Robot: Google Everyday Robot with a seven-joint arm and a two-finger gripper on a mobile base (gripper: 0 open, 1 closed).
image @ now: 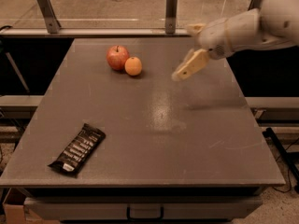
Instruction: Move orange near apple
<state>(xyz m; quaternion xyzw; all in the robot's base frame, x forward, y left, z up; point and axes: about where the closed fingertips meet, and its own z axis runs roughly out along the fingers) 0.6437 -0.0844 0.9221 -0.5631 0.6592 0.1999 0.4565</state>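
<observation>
**Item 1: small round orange fruit with dimpled skin** (133, 66). Rests on the far-left part of the table, touching or all but touching the right, near side of item 2. Round, so no long axis to record. Its stem spot is not discernible, so which way it points cannot be told.

**Item 2: round red apple with yellowish blush** (117, 57). Upright, short dark stem pointing up. Sits just left of and slightly farther back than item 1.

**Item 3: beige two-finger gripper** (180, 73) on a pale arm (243, 29). Hangs above the table's far-right part, well apart from both fruits, angled down and to the left. It carries nothing. It is fully parted.

**Item 4: flat grey table** (154, 139).

**Item 5: dark rectangular snack-bar wrapper** (77, 149). Near left, lying diagonally, well apart from the fruit.

**Step in hand (judgement):** the placing appears complete, with the orange beside the apple and free of the gripper.

**Next move (judgement):** only clearing the arm away, keeping high and to the right so that neither fruit gets nudged and rolls.
</observation>
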